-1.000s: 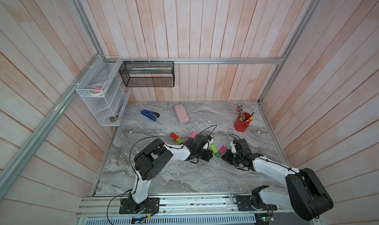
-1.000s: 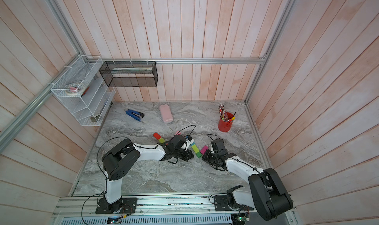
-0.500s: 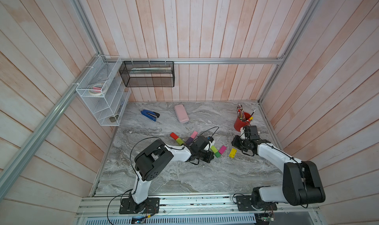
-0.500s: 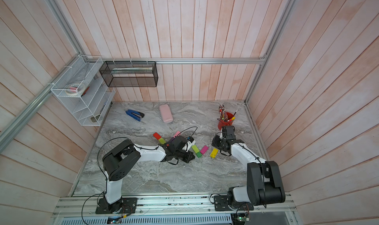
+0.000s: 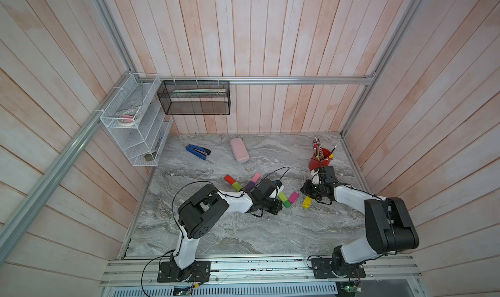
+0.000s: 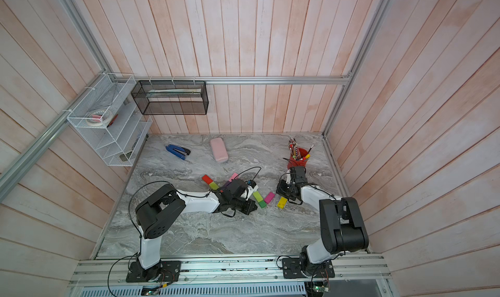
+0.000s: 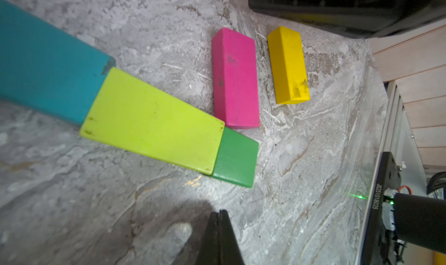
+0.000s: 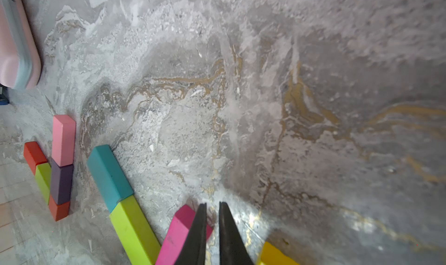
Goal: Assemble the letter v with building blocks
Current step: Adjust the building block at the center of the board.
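1. Building blocks [image 5: 283, 197] are seen mid-table; the V's second arm is judged under way.
2. The yellow block [image 5: 306, 202], at 3 o'clock of the magenta block [image 5: 293, 197], needs aligning next.
3. Left gripper [image 7: 219, 218] is pressed together; right gripper [image 8: 212, 210] barely parted, empty.

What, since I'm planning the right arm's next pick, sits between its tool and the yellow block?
Nothing visible does. The right tool hangs between the magenta block and the yellow block, with only bare table toward the yellow one.
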Tool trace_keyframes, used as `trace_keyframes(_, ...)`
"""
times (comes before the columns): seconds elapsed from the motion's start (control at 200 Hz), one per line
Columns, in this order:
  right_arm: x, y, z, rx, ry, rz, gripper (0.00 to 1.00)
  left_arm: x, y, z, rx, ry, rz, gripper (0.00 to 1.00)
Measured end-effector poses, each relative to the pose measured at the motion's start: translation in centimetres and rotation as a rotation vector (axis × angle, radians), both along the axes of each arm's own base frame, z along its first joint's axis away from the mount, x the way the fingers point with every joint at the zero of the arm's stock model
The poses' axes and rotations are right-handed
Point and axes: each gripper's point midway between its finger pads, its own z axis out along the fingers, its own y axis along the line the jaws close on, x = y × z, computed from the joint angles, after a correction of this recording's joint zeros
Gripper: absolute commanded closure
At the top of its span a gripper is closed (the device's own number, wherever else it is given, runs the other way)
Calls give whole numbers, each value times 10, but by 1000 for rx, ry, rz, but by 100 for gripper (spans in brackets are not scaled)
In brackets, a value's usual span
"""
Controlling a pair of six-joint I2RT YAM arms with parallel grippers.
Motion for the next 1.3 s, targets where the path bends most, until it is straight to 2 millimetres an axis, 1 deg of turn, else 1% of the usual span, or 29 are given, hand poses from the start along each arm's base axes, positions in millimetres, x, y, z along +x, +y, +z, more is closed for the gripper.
trace_keyframes(0.26, -2, 5, -10, 14, 28, 21, 86, 3, -3, 0, 0, -5, -5, 100)
trace_keyframes(0.605, -5, 8, -11, 18, 21, 33, 86, 3, -4, 0, 1, -7, -8, 100)
trace_keyframes(1.3, -15, 6, -12, 15, 21, 24, 86, 3, -10, 0, -5, -8, -21, 100)
